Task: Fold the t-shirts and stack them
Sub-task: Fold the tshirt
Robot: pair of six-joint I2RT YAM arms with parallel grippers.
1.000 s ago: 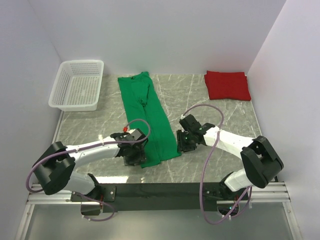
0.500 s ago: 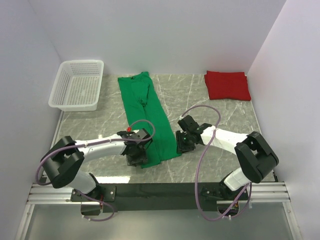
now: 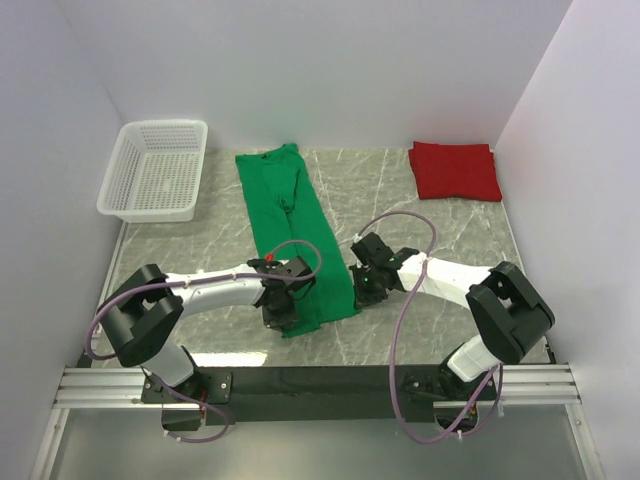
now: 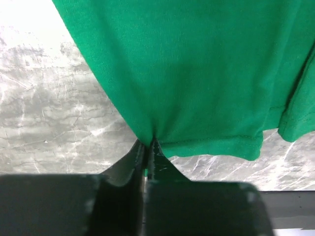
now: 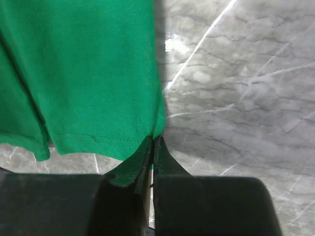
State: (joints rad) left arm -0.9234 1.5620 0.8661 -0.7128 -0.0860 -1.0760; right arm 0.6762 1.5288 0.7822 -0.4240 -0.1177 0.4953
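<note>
A pair of bright green trousers, laid out in a long strip, lies on the marble table from the back wall toward the arms. My left gripper (image 3: pixel 281 312) is shut on its near left corner, and the cloth (image 4: pixel 197 73) puckers where the fingertips (image 4: pixel 147 147) pinch the hem. At the near right corner my right gripper (image 3: pixel 362 288) is shut on the hem too, with the green cloth (image 5: pixel 88 73) drawn into the jaws' tip. A red t-shirt (image 3: pixel 454 170) lies folded into a rectangle at the back right.
A white mesh basket (image 3: pixel 156 170) stands at the back left of the table. White walls close in the left, back and right sides. A black rail (image 3: pixel 320 380) with the arm bases runs along the near edge.
Both grippers shut on the hem at the green trousers' near corners; a second ago they stood open just beside it.
</note>
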